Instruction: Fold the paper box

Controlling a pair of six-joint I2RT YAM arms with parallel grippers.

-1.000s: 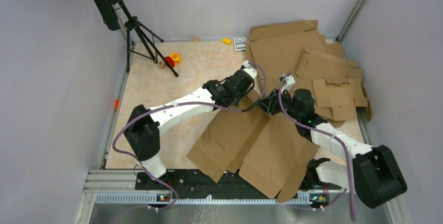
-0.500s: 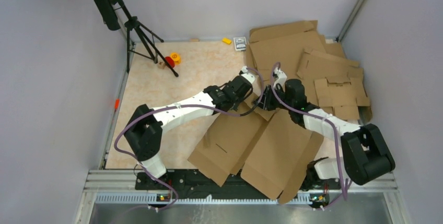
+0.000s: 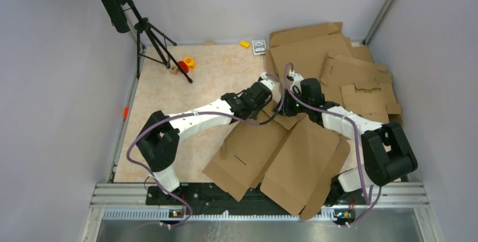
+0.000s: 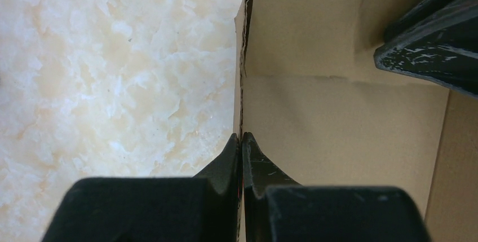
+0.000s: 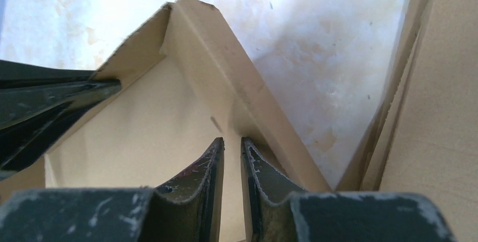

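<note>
From the top view, we see the paper box [image 3: 282, 157], a large flat piece of plain brown corrugated cardboard with crease lines and a small slit. It lies in the lower centre of the frame on the pale marbled surface [image 3: 186, 92]. Both arms reach to its far edge, where a small flap is lifted. The left tool [image 3: 275, 105] and the right tool [image 3: 286, 105] sit just beside each other there. A heap of other brown notched cardboard blanks [image 3: 349, 78] fills the upper right, and a black tripod [image 3: 149, 33] stands in the upper left.

In the left wrist view, the left tool [image 4: 241, 137] is fully closed at lower centre, its fingertips pinching the upright edge of the cardboard flap [image 4: 338, 112]. Dark fingers [image 4: 428, 44] of the other arm show in the upper right.

In the right wrist view, the right tool [image 5: 231, 143] at lower centre has its jaws only a narrow slit apart, set against the raised fold of the flap [image 5: 141, 135]. We cannot tell whether it has hold of the cardboard.
</note>
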